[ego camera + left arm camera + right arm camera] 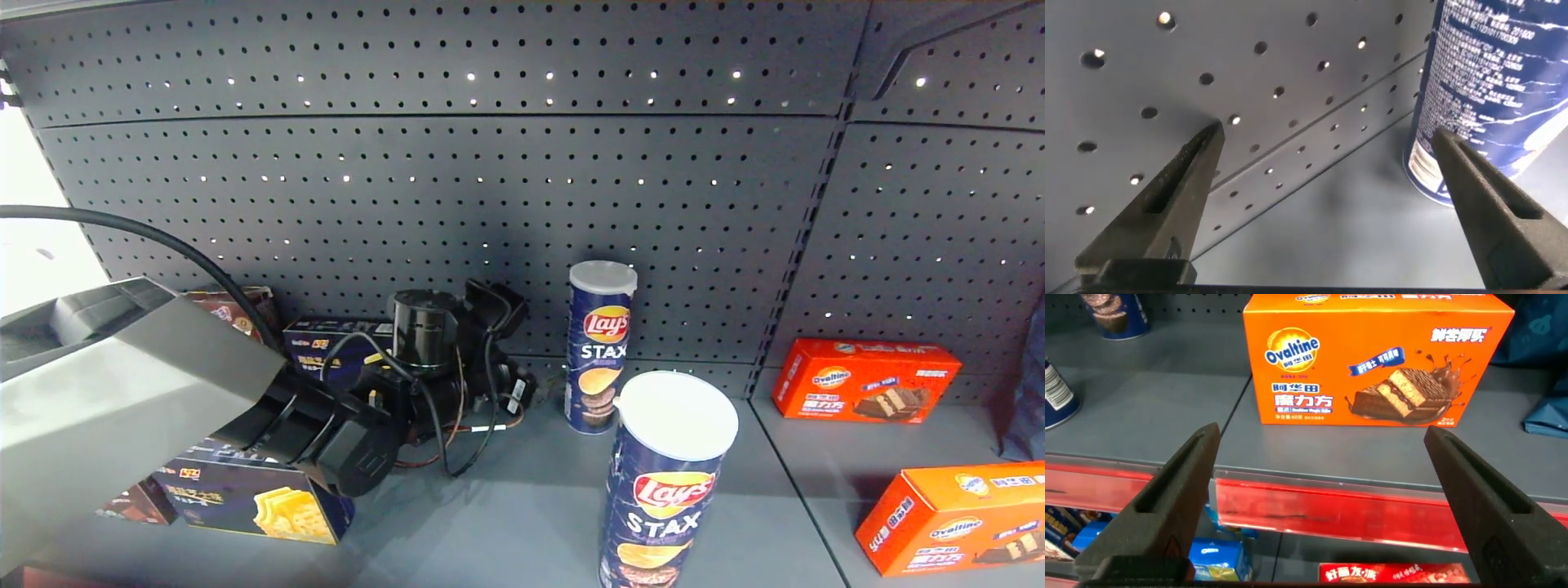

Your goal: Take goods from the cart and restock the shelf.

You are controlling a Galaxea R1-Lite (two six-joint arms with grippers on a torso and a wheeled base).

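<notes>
My left gripper [1327, 135] is open and holds nothing, facing the pegboard wall low over the shelf. A dark blue chip can [1486, 82] stands just beside one of its fingers [1478, 196]. In the head view the left arm's wrist [424, 343] sits left of that back can [602, 347]. A second chip can [665, 482] stands nearer the front. My right gripper [1321, 434] is open and empty in front of the shelf edge, facing an orange chocolate-wafer box [1372, 359].
Dark blue cracker boxes [261, 498] and a brown box [229, 306] crowd the shelf's left part. Two orange boxes [865, 380] [955, 514] lie on the right bay. A red price strip [1331, 510] runs along the shelf edge, with packs [1217, 559] on the level below.
</notes>
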